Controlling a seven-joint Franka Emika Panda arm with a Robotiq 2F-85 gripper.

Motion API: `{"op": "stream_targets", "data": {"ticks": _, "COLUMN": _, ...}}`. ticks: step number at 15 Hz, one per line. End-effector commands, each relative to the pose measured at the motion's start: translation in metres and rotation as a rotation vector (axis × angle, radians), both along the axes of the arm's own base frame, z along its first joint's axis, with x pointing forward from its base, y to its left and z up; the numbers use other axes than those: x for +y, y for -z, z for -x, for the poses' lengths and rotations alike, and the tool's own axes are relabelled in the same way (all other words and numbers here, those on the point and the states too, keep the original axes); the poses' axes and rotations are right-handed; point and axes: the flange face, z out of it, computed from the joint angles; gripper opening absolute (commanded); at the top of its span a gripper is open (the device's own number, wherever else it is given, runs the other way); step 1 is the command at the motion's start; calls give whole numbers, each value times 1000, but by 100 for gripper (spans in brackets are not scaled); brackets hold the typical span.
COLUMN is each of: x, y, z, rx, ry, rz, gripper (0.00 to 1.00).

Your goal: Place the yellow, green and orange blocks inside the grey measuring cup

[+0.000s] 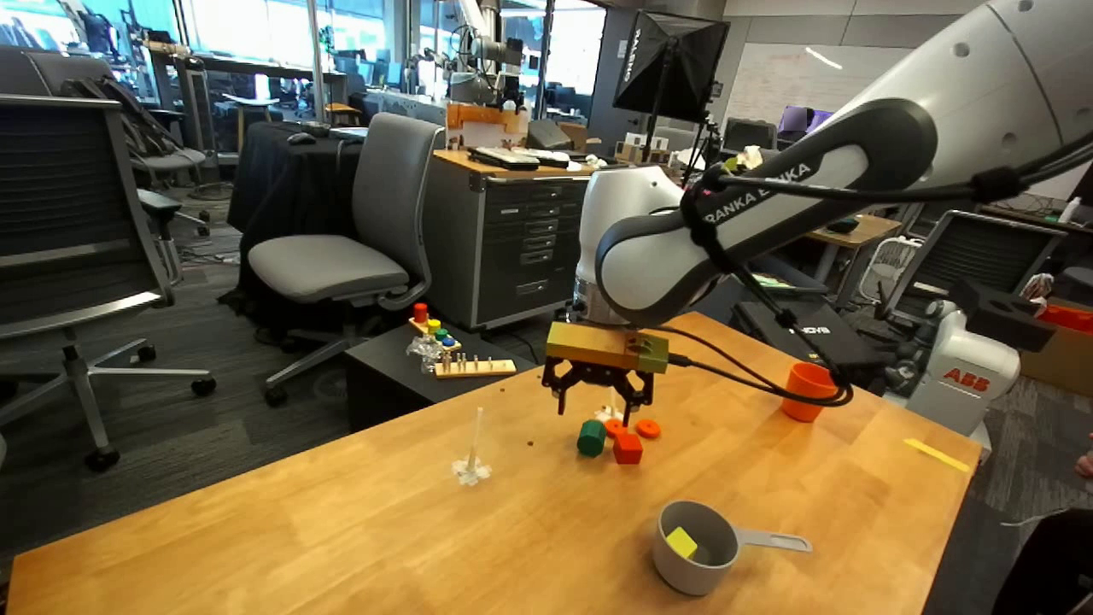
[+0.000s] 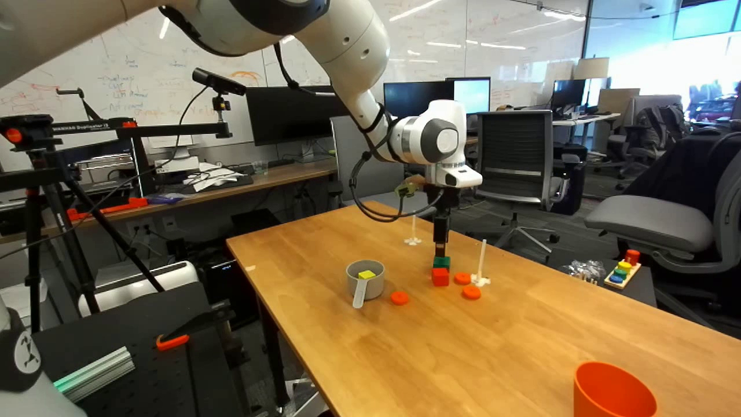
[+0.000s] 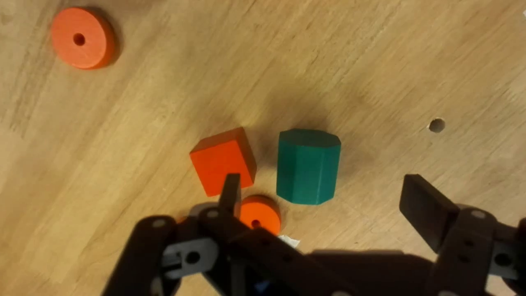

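Green block (image 3: 308,170) on its side, long axis top to bottom in wrist view, claw (image 3: 321,183) spread wide above

Dk-grn faceted block (image 3: 308,170); red-orange cubic block (image 3: 222,164); yel. square-faced block (image 1: 680,543); grey measuring cup (image 1: 681,575), inside & out; bright-orange round discs (image 2: 399,298); solid-orange tumbler (image 2: 605,394); lt-brown wooden table (image 1: 341,521) w/ darker grain streaks; blk gripper (image 1: 594,414) w/ mustard housing (image 1: 589,343).
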Motion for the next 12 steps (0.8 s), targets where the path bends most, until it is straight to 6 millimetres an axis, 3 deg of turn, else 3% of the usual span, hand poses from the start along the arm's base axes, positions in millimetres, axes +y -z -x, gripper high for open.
{"op": "stream_targets", "data": {"ticks": 1, "x": 4, "y": 14, "z": -19, "rx": -62, "ry": 57, "rz": -13, "gripper": 100}}
{"op": "stream_targets", "data": {"ticks": 6, "x": 20, "y": 40, "z": -23, "rx": -71, "ry": 68, "rz": -18, "gripper": 100}}
{"op": "stream_targets", "data": {"ticks": 10, "x": 22, "y": 48, "z": -24, "rx": -63, "ry": 85, "rz": -43, "gripper": 100}}
{"op": "stream_targets", "data": {"ticks": 11, "x": 21, "y": 49, "z": -25, "rx": -69, "ry": 86, "rz": -44, "gripper": 75}}
{"op": "stream_targets", "data": {"ticks": 12, "x": 21, "y": 49, "z": -25, "rx": -70, "ry": 85, "rz": -46, "gripper": 73}}
